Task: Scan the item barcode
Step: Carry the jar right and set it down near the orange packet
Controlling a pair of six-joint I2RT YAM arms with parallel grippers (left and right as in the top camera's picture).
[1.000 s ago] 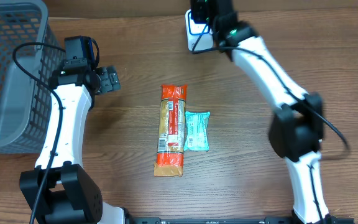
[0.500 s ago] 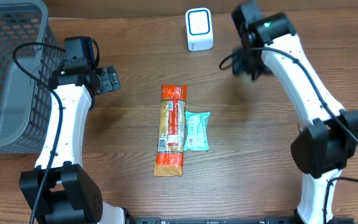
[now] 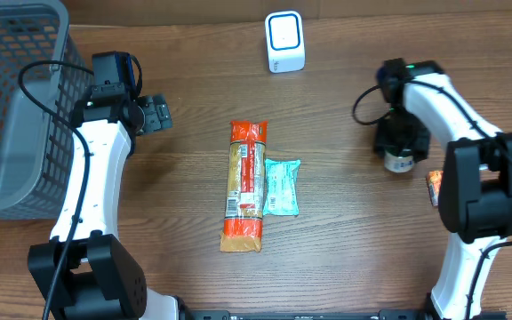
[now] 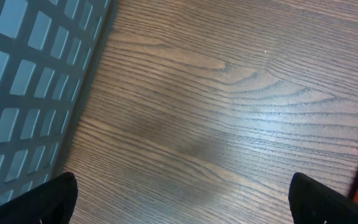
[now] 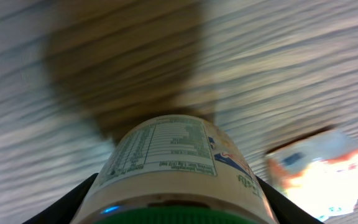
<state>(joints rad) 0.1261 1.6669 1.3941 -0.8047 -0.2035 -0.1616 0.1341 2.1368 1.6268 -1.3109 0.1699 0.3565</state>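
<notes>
Jaws of the right gripper (image 3: 399, 149) are clamping the green-capped jar (image 5: 169, 155) around its body. This is leaving the printed label panel exposed, probably so that it could be presented for reading. The wrist view is blurring, so whether a barcode is showing cannot be told. The jar is sitting at the right side of the table (image 3: 345, 258), just beside a small orange-and-white carton (image 3: 434, 187).

Toward the centre, a long orange packet (image 3: 244, 187) and a teal sachet (image 3: 282, 187) are lying flat, touching side by side, apparently waiting for their turn. The left gripper (image 3: 156, 114) is hovering with fingers fully spread and empty, parked beside the basket (image 3: 25, 133). Farthest off, the scanner (image 3: 284, 42) is standing at the table's far edge, well apart from the jar, so scanning is no longer occurring.
</notes>
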